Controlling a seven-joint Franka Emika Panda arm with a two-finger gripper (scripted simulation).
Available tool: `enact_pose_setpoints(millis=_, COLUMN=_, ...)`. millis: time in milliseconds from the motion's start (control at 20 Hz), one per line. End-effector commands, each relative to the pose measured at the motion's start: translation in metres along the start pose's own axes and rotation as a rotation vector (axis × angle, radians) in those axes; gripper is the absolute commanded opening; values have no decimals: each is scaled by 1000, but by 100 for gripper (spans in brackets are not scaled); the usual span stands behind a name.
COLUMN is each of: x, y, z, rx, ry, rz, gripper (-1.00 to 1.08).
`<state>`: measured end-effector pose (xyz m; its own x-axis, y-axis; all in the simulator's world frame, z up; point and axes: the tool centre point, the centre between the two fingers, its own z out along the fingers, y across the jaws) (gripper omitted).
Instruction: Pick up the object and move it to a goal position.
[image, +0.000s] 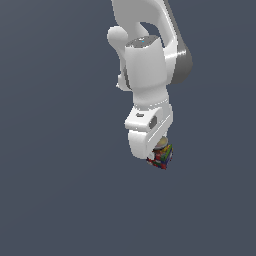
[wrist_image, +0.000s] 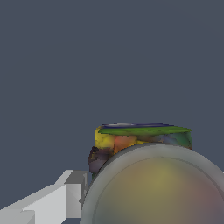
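Exterior view, left to right: the exterior view's left is plain dark grey-blue ground with nothing on it. No counter edge, marker or goal sign can be made out anywhere in the pictures. Right of centre, the white arm comes down from the top edge and ends in the gripper (image: 159, 152). The cube (image: 162, 156) sits at the very tip of the gripper, partly covered by the white finger housing on its left side, so only its right and lower faces show.

Governing relation: the cube lies directly at the jaws, in contact with them, not beside or below at a gap. The jaws appear set wide apart on the cube and carrying it; the far finger is hidden, so this is a judgement from the cube's seat at the tip. Whether the cube hangs clear of the surface or rests on it cannot be told, since no shadow or edge is shown.

Wrist view: one white finger (wrist_image: 48, 201) enters from the corner, and the cube (wrist_image: 140, 138) lies just past it, with a large blurred round shape in front hiding its lower part.

Appearance of the cube: small against the gripper, tiled in patches of red, blue, green and yellow, with a green face edge-on. It is compact with no long axis, so orientation matters little.

Assessment: the pick looks complete; the carry to the goal remains.
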<state>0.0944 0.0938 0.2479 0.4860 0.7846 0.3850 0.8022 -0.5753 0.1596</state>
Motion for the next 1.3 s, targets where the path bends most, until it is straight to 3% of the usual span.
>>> enact_pose_setpoints(millis=0, x=13, y=8, z=-18, rx=-12, ry=44, rz=-38, gripper=-100)
enact_pose_setpoints(millis=700, x=68, y=35, z=-110, rx=-48, ry=260, rz=-225, gripper=-100)
enact_pose_setpoints(millis=1250, x=96, y=46, z=-180, rx=-70, ry=413, rz=-355, gripper=-100)
